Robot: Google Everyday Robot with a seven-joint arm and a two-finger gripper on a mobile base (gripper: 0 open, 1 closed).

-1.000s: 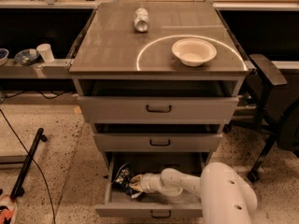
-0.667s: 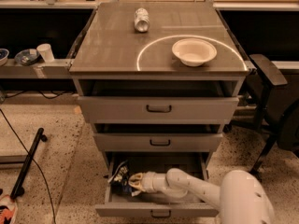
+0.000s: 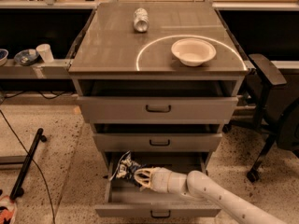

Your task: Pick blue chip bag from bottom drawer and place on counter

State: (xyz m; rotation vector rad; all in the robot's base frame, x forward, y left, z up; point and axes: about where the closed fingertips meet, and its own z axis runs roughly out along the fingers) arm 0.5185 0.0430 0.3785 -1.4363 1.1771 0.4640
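Above the bottom drawer (image 3: 122, 210), which stands open, my gripper (image 3: 141, 178) is rising at the left side, with my pale arm (image 3: 216, 196) reaching in from the lower right. The blue chip bag (image 3: 122, 166) hangs crumpled over the drawer's left side, from my gripper's fingertips. My gripper is closed and has hold of the bag.

Above, the two shallower drawers (image 3: 158, 109) are each slightly open. On the counter (image 3: 105, 48) a silver can (image 3: 140, 19) lies on its side near the back edge. A white bowl (image 3: 193, 52) sits upright inside the white arc (image 3: 140, 55), well apart from the can.
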